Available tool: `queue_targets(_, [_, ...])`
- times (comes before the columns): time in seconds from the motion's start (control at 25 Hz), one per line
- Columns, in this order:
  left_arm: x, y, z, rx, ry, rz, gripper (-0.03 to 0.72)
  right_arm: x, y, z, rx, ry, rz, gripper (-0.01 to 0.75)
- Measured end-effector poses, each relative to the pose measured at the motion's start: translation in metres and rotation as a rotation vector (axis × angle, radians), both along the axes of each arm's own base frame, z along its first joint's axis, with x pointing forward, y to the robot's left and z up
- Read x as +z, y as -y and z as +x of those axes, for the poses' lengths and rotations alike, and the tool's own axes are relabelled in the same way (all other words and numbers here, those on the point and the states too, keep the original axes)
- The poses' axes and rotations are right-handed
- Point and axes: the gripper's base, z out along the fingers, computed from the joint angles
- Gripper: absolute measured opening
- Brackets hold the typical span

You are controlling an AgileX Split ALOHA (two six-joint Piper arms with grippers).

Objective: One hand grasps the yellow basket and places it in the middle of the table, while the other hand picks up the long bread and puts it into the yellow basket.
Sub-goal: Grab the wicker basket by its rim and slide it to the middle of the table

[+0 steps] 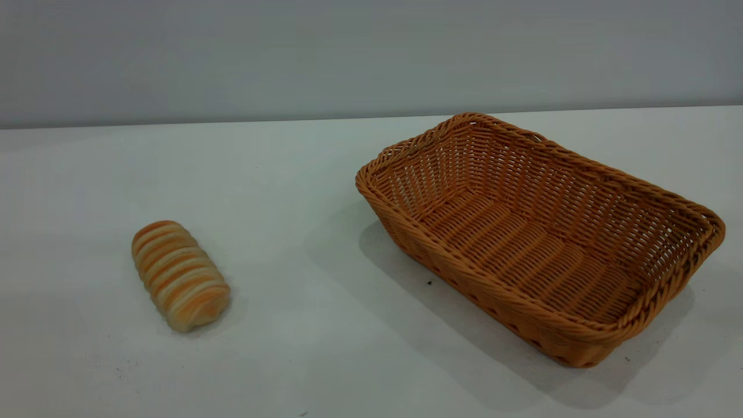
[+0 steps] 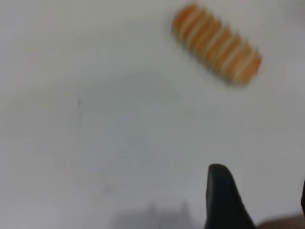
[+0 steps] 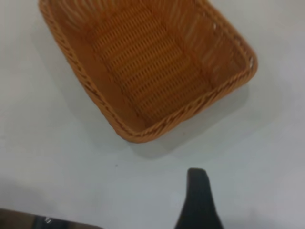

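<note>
The yellow basket [image 1: 540, 238], orange-tan woven wicker, stands empty on the right side of the white table [image 1: 325, 325]. The long bread [image 1: 179, 276], golden with cream stripes, lies on the table's left side, well apart from the basket. Neither gripper shows in the exterior view. In the left wrist view the left gripper [image 2: 259, 195] hovers open and empty above bare table, with the bread [image 2: 217, 44] some way ahead of it. In the right wrist view the right gripper [image 3: 252, 191] is open and empty above the table, a short way off the basket's [image 3: 147, 67] near rim; only one of its fingers [image 3: 198, 200] shows.
A plain grey wall [image 1: 371, 52] runs behind the table's back edge. A few tiny dark specks [image 1: 429, 283] dot the tabletop near the basket. Bare table lies between the bread and the basket.
</note>
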Motion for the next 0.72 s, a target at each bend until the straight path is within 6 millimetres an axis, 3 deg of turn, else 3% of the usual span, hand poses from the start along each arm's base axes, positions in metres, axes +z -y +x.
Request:
queue_targets(0.36, [-0.004, 0.009, 0.044, 0.014, 0.054, -0.049, 0.459, -0.056, -0.018, 0.075, -0.132, -0.257, 0.047, 0.562])
queue_targets(0.72, [-0.022, 0.014, 0.063, 0.027, -0.063, -0.078, 0.459, -0.080, -0.032, 0.140, -0.208, -0.358, 0.064, 0.562])
